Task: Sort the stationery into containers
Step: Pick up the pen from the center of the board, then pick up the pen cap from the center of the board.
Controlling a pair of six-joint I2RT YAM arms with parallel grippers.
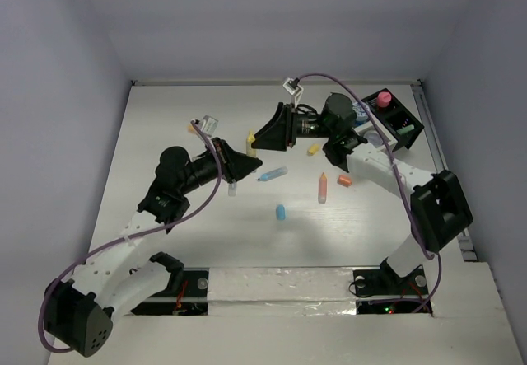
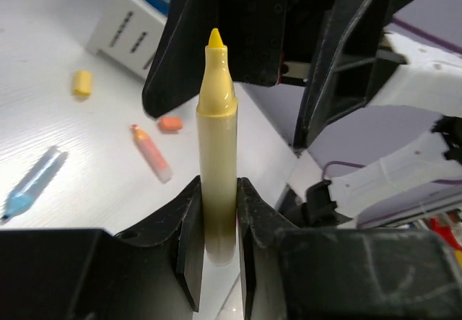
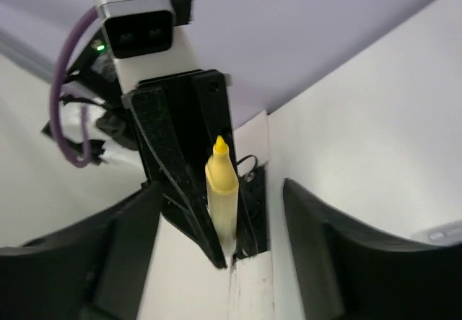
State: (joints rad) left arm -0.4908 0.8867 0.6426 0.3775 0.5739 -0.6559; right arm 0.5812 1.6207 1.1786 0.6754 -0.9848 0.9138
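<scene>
An uncapped yellow marker (image 2: pixel 216 139) stands upright with my left gripper (image 2: pixel 216 197) shut on its lower end. In the top view the marker (image 1: pixel 251 142) hangs above the table's middle, between my left gripper (image 1: pixel 246 164) and my right gripper (image 1: pixel 265 134). My right gripper is open, its fingers (image 3: pixel 123 248) spread wide on either side of the marker (image 3: pixel 221 190) without touching it. The containers (image 1: pixel 401 122) stand at the back right, the black half in view with a pink jar (image 1: pixel 384 98) on it. The white half (image 2: pixel 126 31) shows in the left wrist view.
Loose on the table lie a blue pen (image 1: pixel 273 173), an orange marker (image 1: pixel 323 188), an orange capsule (image 1: pixel 344 181), a yellow capsule (image 1: pixel 314 148) and a blue capsule (image 1: pixel 281 212). A small clear piece (image 1: pixel 207 123) lies left of the table's middle. The right arm reaches across in front of the organizer.
</scene>
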